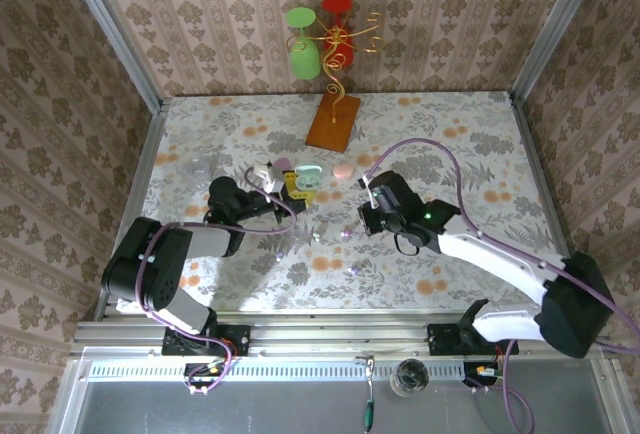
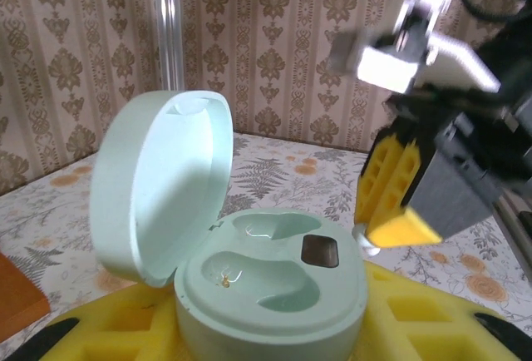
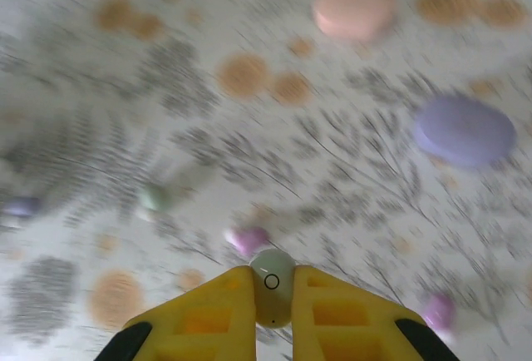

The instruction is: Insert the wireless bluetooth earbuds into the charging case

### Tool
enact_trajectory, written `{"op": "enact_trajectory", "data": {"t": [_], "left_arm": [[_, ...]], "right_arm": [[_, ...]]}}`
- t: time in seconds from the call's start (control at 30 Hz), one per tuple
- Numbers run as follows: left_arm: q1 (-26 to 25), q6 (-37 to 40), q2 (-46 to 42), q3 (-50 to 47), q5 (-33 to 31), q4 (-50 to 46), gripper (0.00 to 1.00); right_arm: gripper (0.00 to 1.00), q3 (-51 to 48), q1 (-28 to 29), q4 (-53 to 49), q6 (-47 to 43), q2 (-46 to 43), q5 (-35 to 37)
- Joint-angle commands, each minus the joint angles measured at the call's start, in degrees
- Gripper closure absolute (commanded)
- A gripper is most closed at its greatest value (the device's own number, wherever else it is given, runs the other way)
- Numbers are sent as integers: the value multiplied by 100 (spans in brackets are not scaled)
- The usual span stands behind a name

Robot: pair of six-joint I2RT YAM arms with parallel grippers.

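The mint charging case (image 2: 274, 286) stands with its lid (image 2: 158, 195) open, and both wells show nothing inside. My left gripper (image 2: 274, 332) is shut on its base, one yellow finger on each side. In the top view the case (image 1: 307, 176) sits left of centre at the left gripper (image 1: 289, 187). My right gripper (image 3: 272, 276) is shut on a mint-whitish earbud (image 3: 273, 296), held above the table. It hangs to the right of the case, the right gripper's yellow fingers (image 2: 399, 186) level with the rim. Loose purple earbuds (image 3: 249, 240) lie on the table below.
A pink case (image 3: 353, 7) and a purple case (image 3: 464, 131) lie closed on the floral table. More loose buds (image 1: 345, 236) lie near the middle. A wooden stand (image 1: 333, 119) with a green and a red glass is at the back, with walls on three sides.
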Motion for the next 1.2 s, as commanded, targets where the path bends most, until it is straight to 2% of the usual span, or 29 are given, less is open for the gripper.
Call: {"op": "enact_trajectory", "data": {"t": [0.0,0.17,0.33,0.6,1.17], "left_arm": [[-137,197,91,127,17,107,58],[-249,133,117,170,322,112,57],[-451,21,59,160,593,112,57],[-556,-12,32,143,704,117,58],[-556,-216,3,237,620,117,58]], "right_arm": [[86,-147,-56,1066,-463,-364,-1125],[87,-43,-186,1518,-639,-534,-2268],[89,234,-245,1677,-815,-434,-2690],[90,533,-266,1669,-928,-76,-2782],[90,324,-404,1708,-832,181,-2780]]}}
